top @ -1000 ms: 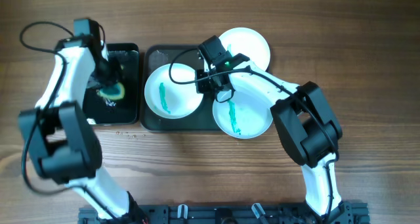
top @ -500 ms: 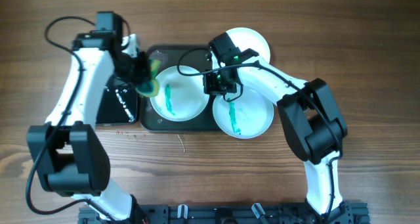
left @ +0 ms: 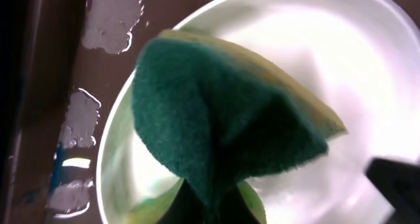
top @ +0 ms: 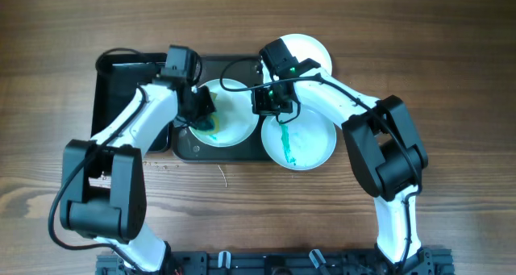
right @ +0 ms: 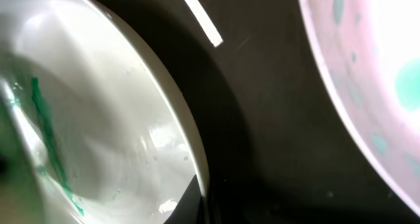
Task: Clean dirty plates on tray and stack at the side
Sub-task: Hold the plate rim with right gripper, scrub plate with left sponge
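While the smeared white plate [top: 238, 118] on the tray [top: 189, 152] is pinched at its rim by the closed right gripper [top: 270, 106] and the sponge [left: 223, 119], clamped in the closed left gripper [top: 205, 114], is held low over it, 0 of 3 plates are judged stacked, and the pale blue plate [top: 310, 146] is left smeared.

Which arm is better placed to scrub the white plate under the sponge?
Left. The left pincer grips the sponge directly over that plate. The right pincer carries no sponge and sits by the plate's rim.
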{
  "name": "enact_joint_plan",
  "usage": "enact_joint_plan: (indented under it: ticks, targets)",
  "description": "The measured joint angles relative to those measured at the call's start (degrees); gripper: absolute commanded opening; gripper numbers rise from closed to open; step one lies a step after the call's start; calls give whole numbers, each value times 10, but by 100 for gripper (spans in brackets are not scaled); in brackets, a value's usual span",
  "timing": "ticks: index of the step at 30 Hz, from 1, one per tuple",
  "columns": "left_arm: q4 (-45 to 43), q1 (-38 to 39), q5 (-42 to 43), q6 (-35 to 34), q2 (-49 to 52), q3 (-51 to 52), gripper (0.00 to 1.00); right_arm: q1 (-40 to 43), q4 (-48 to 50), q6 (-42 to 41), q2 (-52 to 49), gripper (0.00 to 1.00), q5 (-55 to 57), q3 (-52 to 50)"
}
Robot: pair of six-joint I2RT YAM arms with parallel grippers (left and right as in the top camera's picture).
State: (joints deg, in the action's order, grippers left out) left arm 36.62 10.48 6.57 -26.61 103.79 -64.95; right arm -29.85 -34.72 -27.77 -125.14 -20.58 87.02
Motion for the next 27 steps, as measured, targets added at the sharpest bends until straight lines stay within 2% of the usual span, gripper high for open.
enact_joint_plan:
  ticks: [4, 10, 17, 21, 27]
  targets:
    - [-50, 7, -8, -12, 0, 36, 4, 0, 0, 0, 0, 4, 0, 0]
    - [-56, 8, 0, -16, 14, 35, 4, 2, 5, 5, 0, 4, -10, -3]
    - [-82, 12, 88, 50, 27, 34, 4, 11, 2, 13, 0, 4, -15, -4]
    - [-111, 19, 118, 61, 33, 37, 4, 12, 2, 16, 0, 4, -15, -4]
    - [-108, 27, 51, -5, 33, 30, 4, 13, 4, 15, 0, 4, -15, -4]
